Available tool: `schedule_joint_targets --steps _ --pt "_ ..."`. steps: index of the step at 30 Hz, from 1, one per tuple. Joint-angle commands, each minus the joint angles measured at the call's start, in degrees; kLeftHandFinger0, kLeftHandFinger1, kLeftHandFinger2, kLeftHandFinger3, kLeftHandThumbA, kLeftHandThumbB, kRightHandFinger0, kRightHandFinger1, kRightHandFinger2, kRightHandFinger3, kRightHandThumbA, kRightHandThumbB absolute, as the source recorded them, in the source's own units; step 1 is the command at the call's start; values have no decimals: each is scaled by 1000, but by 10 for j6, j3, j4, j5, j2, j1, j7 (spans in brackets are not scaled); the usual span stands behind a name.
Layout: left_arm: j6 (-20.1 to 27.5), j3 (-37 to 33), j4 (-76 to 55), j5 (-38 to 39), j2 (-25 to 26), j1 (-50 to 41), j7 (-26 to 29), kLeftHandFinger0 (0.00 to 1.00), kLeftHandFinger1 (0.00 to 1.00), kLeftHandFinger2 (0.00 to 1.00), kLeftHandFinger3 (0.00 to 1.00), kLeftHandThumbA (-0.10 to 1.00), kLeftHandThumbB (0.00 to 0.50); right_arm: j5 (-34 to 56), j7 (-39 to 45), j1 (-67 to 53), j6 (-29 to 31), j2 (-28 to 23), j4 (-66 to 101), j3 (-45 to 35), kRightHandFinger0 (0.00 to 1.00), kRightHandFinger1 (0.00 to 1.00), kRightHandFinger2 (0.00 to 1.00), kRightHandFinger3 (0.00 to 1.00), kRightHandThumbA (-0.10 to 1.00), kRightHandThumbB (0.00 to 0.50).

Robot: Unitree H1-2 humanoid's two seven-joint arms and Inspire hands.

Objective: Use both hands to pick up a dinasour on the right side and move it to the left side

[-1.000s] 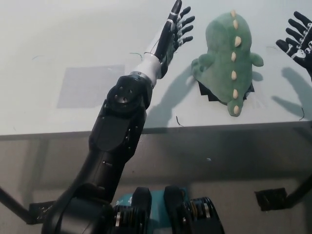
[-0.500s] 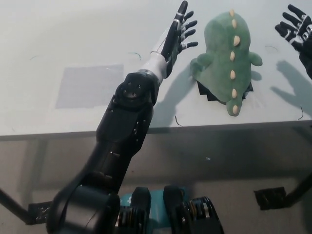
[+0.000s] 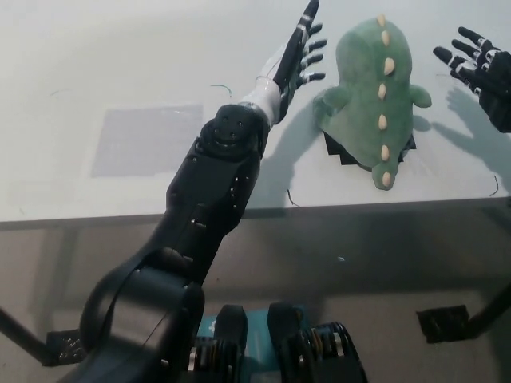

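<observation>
1. Two hands have closed in over the last second: the left hand (image 3: pixel 299 52) has pushed further up the table (image 3: pixel 120 64) along the dinosaur's flank, and the right hand (image 3: pixel 477 68) has slid inward from the picture's edge toward the other flank.
2. Neither hand touches the green plush dinosaur (image 3: pixel 374 100) yet, so I judge the two-sided squeeze is being lined up, with no grasp made.
3. Left hand: fingers spread and stretched forward, palm edge toward the toy, just beside its stubby arm, holding nothing.
4. Right hand: fingers splayed wide, empty, near the toy's far side but apart from it.
5. Dinosaur: lying belly-down on a black marker patch (image 3: pixel 342 153) on the right side; the grey rectangle (image 3: pixel 144 140) on the left lies bare.
</observation>
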State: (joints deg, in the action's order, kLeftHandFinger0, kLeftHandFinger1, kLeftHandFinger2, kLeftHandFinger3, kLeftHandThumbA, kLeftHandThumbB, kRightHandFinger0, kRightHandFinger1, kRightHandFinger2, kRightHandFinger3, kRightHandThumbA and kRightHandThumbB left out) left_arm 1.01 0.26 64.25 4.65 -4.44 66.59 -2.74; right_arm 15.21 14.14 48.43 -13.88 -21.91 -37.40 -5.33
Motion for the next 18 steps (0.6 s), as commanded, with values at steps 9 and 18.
schedule_joint_targets --steps 9,18 --pt "31 -8 30 -20 1 -6 13 1000 1000 1000 1000 1000 471 -17 -1 -45 54 4 -2 -10 1000 1000 1000 1000 1000 350" --pt "28 0 27 -13 -8 -33 6 1000 1000 1000 1000 1000 500 -10 3 -67 60 14 9 -16 1000 1000 1000 1000 1000 327"
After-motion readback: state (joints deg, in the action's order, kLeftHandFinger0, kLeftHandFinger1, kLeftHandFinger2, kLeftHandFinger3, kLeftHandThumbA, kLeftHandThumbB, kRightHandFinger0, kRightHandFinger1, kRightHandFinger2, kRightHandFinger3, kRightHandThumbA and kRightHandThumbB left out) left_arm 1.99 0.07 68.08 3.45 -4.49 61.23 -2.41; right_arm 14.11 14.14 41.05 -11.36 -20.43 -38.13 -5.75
